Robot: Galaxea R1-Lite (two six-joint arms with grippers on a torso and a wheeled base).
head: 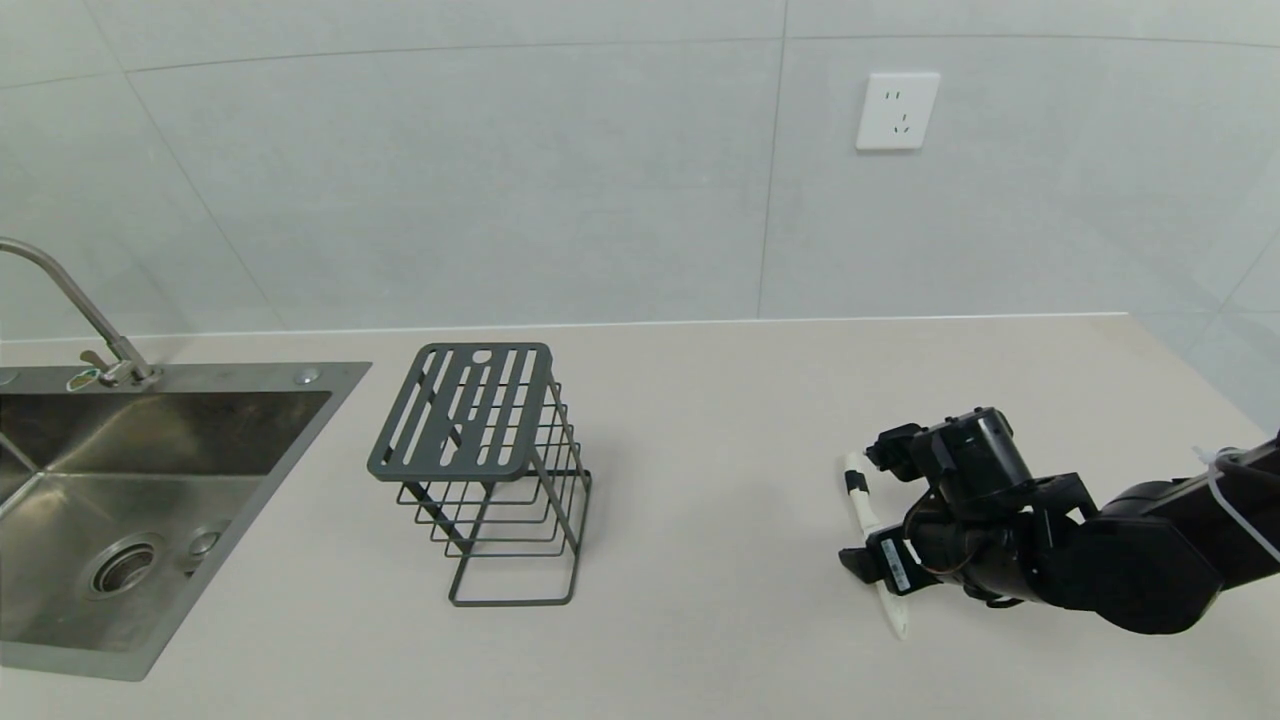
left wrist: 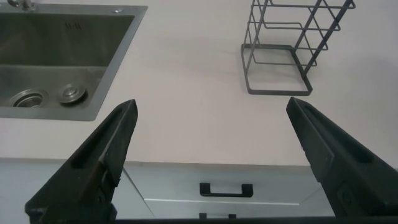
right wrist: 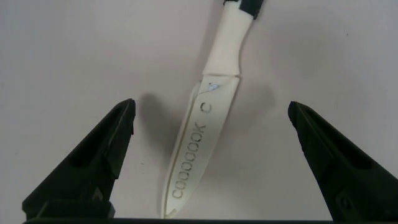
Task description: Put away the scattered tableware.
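White knife (head: 868, 528) flat on the countertop (head: 700, 400), well to the right of the dark wire rack (head: 470, 420), handle end toward the wall, blade tip toward the front edge. Right gripper (head: 872, 508) directly over it, jaws spread wide, one finger on either side of the blade and clear counter showing between each finger and the knife. In the right wrist view, knife (right wrist: 208, 124) centred in the gap of the gripper (right wrist: 211, 109), gripping nothing. Left gripper (left wrist: 211, 109) likewise wide open, holding nothing, out in front of the rack (left wrist: 280, 56) by the counter's front edge. Steel sink (head: 60, 440) just left of the rack.
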